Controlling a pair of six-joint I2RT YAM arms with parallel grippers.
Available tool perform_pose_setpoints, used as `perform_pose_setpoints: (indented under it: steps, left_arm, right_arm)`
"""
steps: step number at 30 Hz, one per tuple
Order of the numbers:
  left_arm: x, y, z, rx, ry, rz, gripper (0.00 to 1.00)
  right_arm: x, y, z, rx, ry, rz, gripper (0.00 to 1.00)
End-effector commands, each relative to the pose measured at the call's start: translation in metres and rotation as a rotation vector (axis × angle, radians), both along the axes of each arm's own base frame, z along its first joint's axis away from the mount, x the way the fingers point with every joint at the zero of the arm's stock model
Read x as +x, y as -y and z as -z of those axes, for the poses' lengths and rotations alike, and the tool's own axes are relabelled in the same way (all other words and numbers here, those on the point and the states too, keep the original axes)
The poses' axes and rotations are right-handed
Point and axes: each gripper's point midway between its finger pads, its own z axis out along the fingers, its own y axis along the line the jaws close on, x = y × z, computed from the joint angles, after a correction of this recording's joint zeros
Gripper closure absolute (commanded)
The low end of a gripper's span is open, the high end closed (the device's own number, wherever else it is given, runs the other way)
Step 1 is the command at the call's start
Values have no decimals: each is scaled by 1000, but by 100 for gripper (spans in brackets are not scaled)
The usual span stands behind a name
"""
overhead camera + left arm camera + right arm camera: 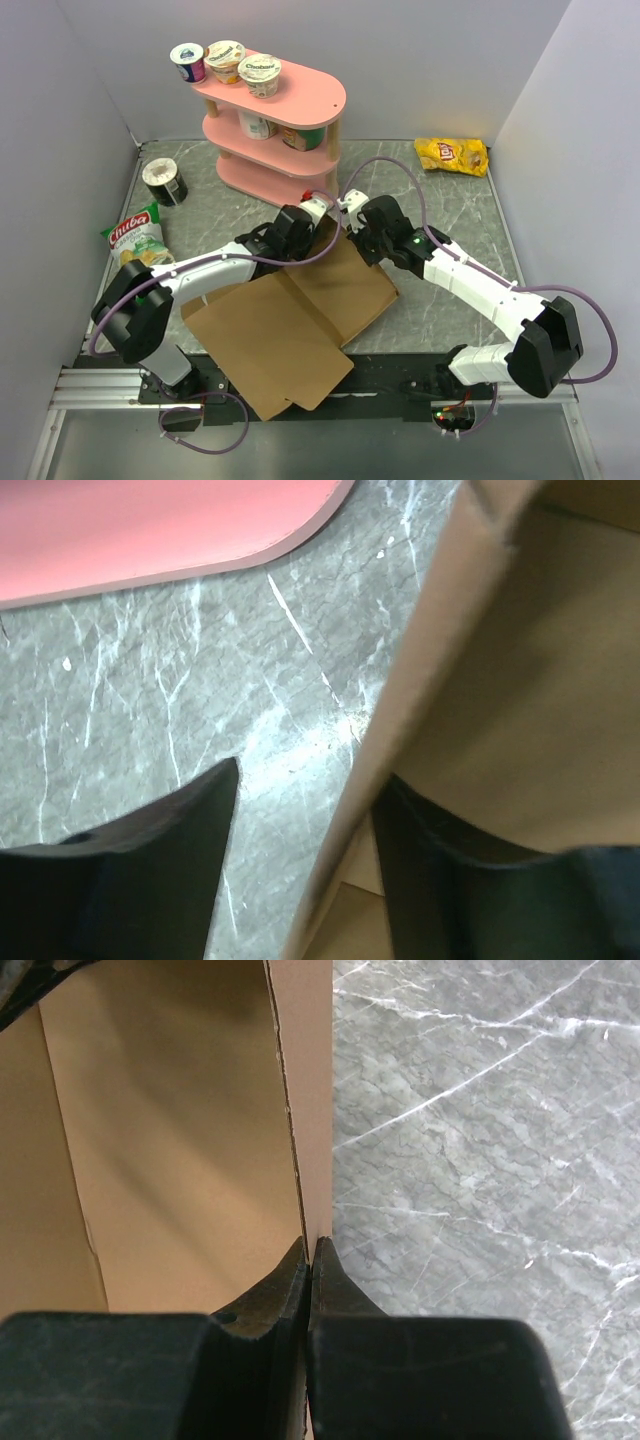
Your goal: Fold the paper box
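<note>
Lying mostly flat on the grey marble-patterned table (450,270), the plain brown die-cut cardboard paper box (300,320) hangs its near corner over the front edge between the two arm bases; both arms reach to its far edge. The left gripper (318,228) stands open, its black fingers (150,870) on either side of a raised flap, with bare table showing between one finger and the card, so it holds nothing; the right gripper (360,235) is pinched closed on the thin edge of an upright panel of the box.

Just beyond both claws rises the pink three-tier rounded shelf (310,95), close to the box's far edge; three yogurt cups (224,60) sit on its top tier and more tubs (258,125) on the middle one. A dark round tin (165,182) and a green-and-white snack bag (135,240) lie to the left, apart from the card; a yellow crisp bag (452,155) lies well apart at the far right.

From above, the wrists hide the raised card; the left wrist view shows the flap tilted, with the shelf's pink base (150,530) near it; the right wrist view shows the closed fingertips (290,1280) meeting on the panel, a crease inside the box to one side and marble to the other.
</note>
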Motion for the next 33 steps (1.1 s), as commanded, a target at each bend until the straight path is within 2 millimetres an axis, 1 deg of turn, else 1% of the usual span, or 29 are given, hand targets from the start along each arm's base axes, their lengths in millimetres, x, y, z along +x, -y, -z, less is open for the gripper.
perform_pose_setpoints:
  steps: [1,2,3,6,11,12,13,14,18,23,25,26,27,28,29,30,32,33]
  left_arm:
    - [3,-2,-25,-63,22,-43,35]
    - [2,-2,-26,-67,23,-43,33]
    - [2,-1,-32,-84,29,-38,30]
    - [1,0,-43,-132,39,-30,24]
    - [-2,6,-52,-189,24,11,16]
    - [-1,5,-53,-198,22,14,12]
    - [-2,7,-57,-215,23,22,11]
    - [-4,10,-60,-236,23,45,10]
    - [-11,17,-63,-262,4,116,9]
    - [-8,8,-57,-218,-9,97,10]
    - [-8,11,-68,-243,11,109,4]
    - [-9,12,-84,-279,44,116,1]
    - [-9,14,-96,-316,65,127,4]
    - [-7,15,-111,-358,91,121,4]
    - [-8,13,-132,-398,128,119,4]
    - [-4,10,-153,-434,165,106,4]
    - [-2,2,-185,-491,218,70,4]
    - [1,-1,-207,-519,253,60,4]
  right_arm:
    - [9,-13,-31,100,64,7,100]
    - [9,-12,-30,96,59,10,100]
    - [10,-11,-30,96,60,13,100]
    - [11,-10,-28,92,55,20,100]
    - [11,-8,-29,92,53,22,100]
    - [11,-9,-30,93,52,22,100]
    - [11,-9,-29,92,51,22,100]
    - [11,-8,-29,92,51,25,100]
    - [11,-8,-29,91,50,25,100]
    - [14,0,-31,68,71,62,100]
    - [17,4,-33,59,81,90,100]
    - [21,7,-35,60,83,116,100]
    - [23,10,-34,57,74,130,100]
    - [24,10,-33,60,69,140,100]
    - [27,11,-32,65,60,158,100]
    - [29,12,-31,70,52,173,100]
    - [32,14,-26,87,26,206,100]
    - [34,18,-22,90,13,222,100]
